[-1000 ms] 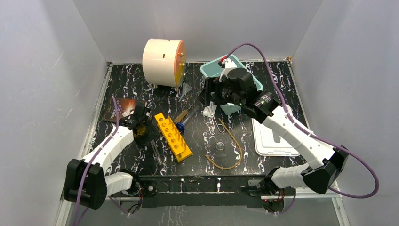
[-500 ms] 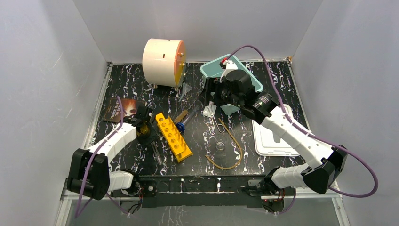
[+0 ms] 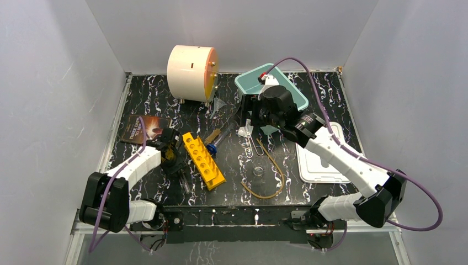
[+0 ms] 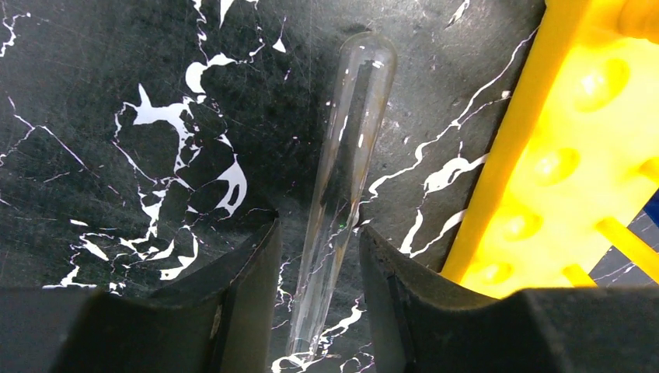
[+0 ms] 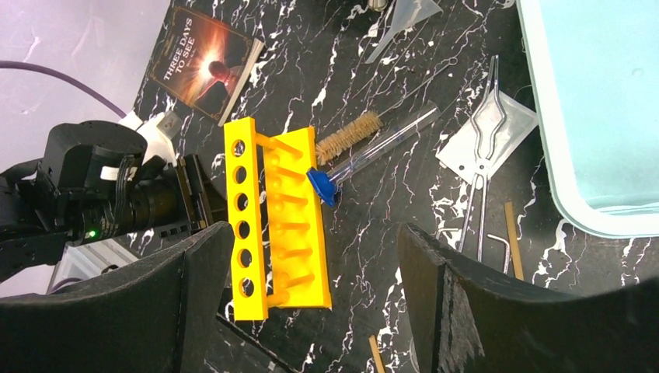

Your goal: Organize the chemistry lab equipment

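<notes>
Your left tool (image 4: 319, 225) straddles a clear, round-ended glass tube (image 4: 346, 140). The tube lies flat on the black marbled bench (image 4: 116, 93), just beside the long edge of the yellow rack (image 4: 559, 155). You cannot tell whether the fingers actually pinch it. Your right tool (image 5: 311, 237) hangs beyond the rack, fingers wide apart, holding nothing.

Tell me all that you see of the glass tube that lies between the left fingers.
The glass tube is clear, thin and looks empty, with one rounded closed end. It lies flat on the black marbled table, beside the yellow rack. The fingers of the left gripper flank it; a gap shows on one side.
</notes>
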Available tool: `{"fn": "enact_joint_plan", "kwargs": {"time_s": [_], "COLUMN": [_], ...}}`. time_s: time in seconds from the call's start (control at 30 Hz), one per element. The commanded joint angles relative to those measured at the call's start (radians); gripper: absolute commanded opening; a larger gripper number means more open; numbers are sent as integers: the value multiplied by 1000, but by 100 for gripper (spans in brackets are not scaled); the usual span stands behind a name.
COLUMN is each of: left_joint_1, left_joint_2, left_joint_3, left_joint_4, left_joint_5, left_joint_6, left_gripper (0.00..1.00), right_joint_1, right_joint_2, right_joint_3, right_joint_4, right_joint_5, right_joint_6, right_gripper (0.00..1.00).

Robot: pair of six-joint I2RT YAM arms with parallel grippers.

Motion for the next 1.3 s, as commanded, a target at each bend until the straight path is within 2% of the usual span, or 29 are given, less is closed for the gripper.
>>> {"fn": "enact_joint_plan", "kwargs": {"time_s": [0.0,0.23,0.4,0.43,0.5,0.57,0.67,0.93,1.27], "left_joint_1": [0,-5,-11,-11,-11,-12,-12,-12,-12], "left_joint_2": [-15,2,12,19,27,36,60,89,-64], "left_joint_3": [-17,-10,-6,-5,-3,0,3,29,162], "left_joint_4": [-5,-24,-27,-28,-29,-34,-44,-100,-244], "left_joint_5": [33,25,19,18,16,7,-2,-36,-118], "left_joint_6": [-13,-15,-6,-4,-2,1,-3,-9,-44], "left_gripper": [39,24,19,19,29,36,37,15,14], "right_joint_1": [8,8,9,9,9,9,11,12,17], "right_joint_2": [-69,-103,-111,-111,-111,-112,-117,-154,-145], "right_joint_3": [-22,-56,-61,-60,-60,-61,-64,-93,-102], "right_joint_4": [67,73,71,71,71,70,71,90,73], "right_joint_5": [44,54,49,44,38,36,34,35,23], "right_joint_6": [15,29,32,31,28,28,30,31,32], "right_gripper": [85,85,85,85,85,85,85,85,85]}}
